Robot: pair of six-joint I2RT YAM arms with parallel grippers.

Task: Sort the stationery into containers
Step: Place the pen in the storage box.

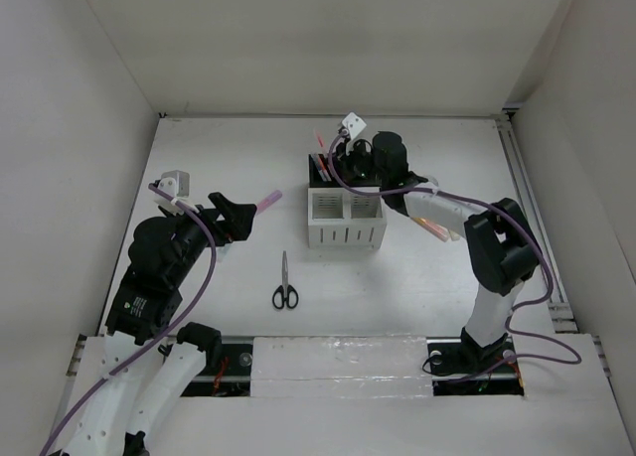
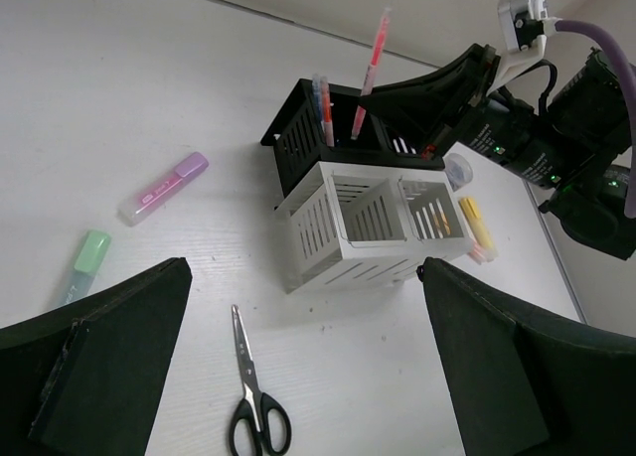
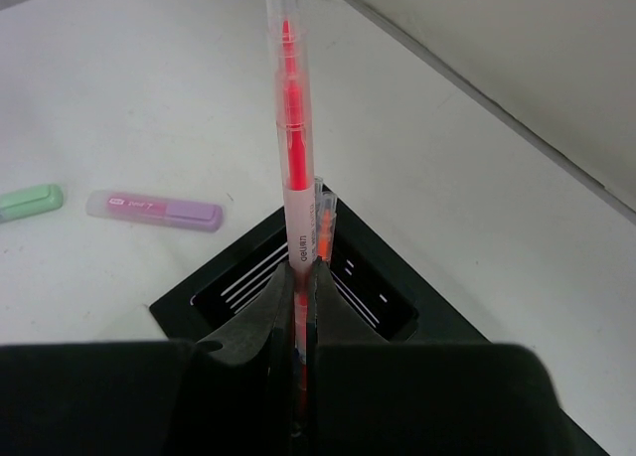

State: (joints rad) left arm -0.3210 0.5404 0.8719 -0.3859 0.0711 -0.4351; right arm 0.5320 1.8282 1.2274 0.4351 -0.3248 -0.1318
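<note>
Green highlighter [image 2: 89, 257] & pink highlighter [image 2: 164, 188] lie on table [image 2: 119, 98], far L; L claw [image 1: 237, 218] spread wide, empty, near pink one; scissors [image 2: 253, 401] flat before white box [image 2: 373, 228]; R claw [image 3: 300, 297] clamped on red pen [image 3: 291, 128], upright over black box [image 2: 338, 138]; yellow highlighter [image 2: 475, 223] R of boxes.

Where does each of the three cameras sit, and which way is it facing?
Top external: above and behind the bases, looking down on the table; left arm is cut off by the bottom edge, right arm shows nearly whole, left pincer open, right pincer at the black organizer.
Left wrist: rides the left arm, faces the white organizer, scissors and the right arm; its own fingers fill the lower corners.
Right wrist: looks past its shut fingers, pinching an upright red pen, into the black organizer.
Shared: both wrist views show the pink highlighter and green highlighter.
</note>
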